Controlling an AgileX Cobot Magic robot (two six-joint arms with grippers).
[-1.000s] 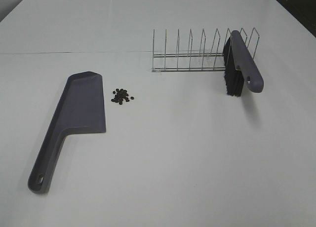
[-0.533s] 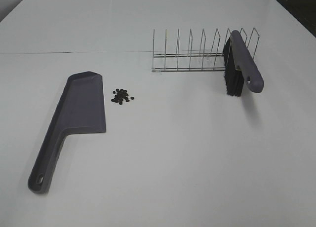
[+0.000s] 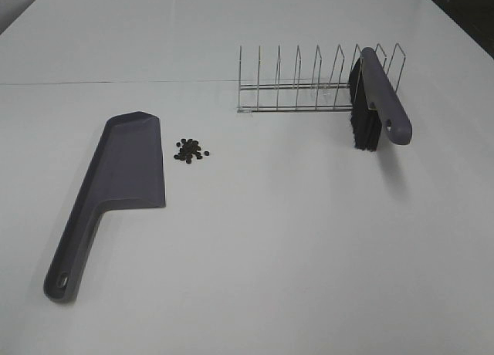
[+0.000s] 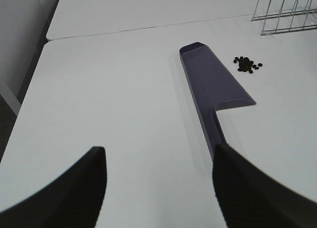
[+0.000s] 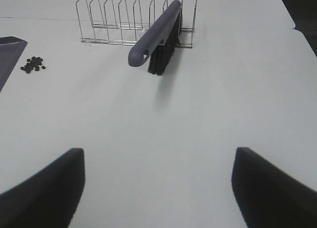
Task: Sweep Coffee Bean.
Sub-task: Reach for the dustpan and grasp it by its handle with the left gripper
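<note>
Nothing's moved: my left gripper [image 4: 158, 147] and right gripper [image 5: 159, 151] both hang open and empty, the coffee bean [image 3: 191, 151] pile sits unswept ahead of the left one beside the dustpan [image 3: 127, 170], brush [image 3: 382, 104] untouched in the rack [image 3: 297, 85] ahead of the right.

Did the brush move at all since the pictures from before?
No. The brush sits at the same right end of the wire rack as before, with its handle pointing the same way.
</note>
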